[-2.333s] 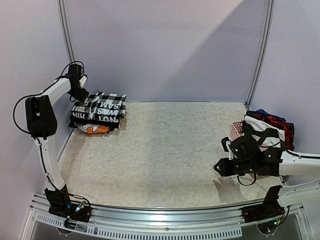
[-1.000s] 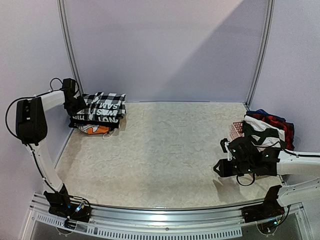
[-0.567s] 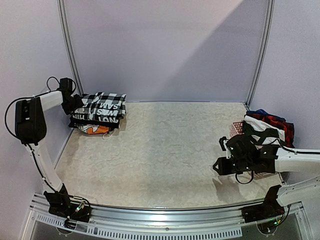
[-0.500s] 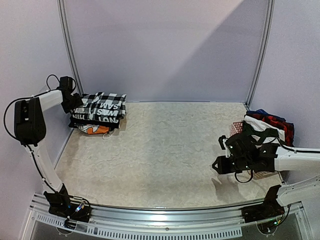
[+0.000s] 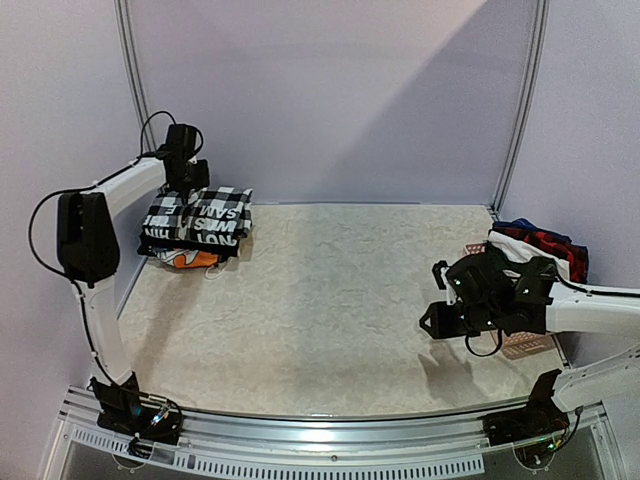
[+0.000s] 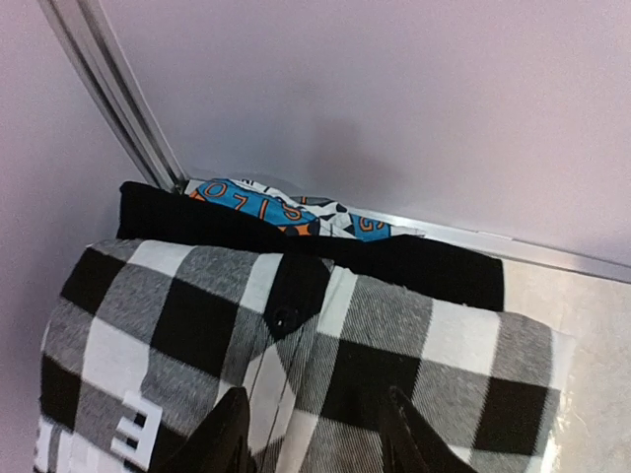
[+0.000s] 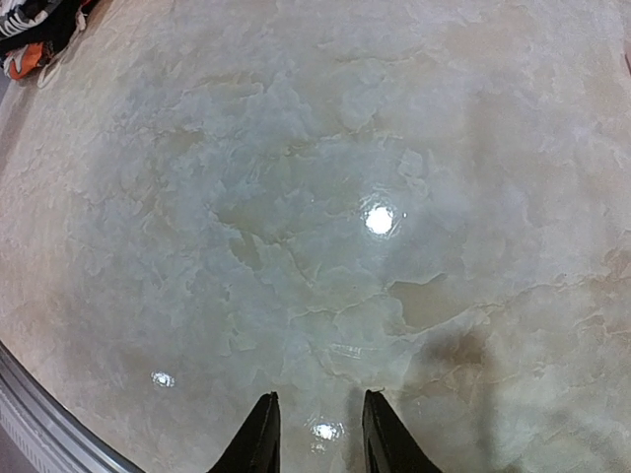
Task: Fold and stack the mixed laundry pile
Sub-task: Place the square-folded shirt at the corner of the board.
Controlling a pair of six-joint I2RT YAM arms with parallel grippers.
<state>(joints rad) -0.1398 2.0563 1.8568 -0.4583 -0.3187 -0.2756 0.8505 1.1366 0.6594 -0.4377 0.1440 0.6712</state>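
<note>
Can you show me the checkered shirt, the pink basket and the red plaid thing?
checked shirt (image 5: 205, 212), top view, middle of its folded top face.
pink basket (image 5: 528, 345), top view, the near edge that shows.
red plaid cloth (image 5: 550, 241), top view, its top on the heap.

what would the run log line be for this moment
left gripper: open, over folded checked garment | right gripper: open, empty, over table | laundry pile: right edge

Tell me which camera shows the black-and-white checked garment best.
The left wrist view: the checked garment fills the frame, its squares and button sharp. The top external view shows it small, topping the stack at far left. The right wrist view catches only a corner scrap of that stack.
</note>
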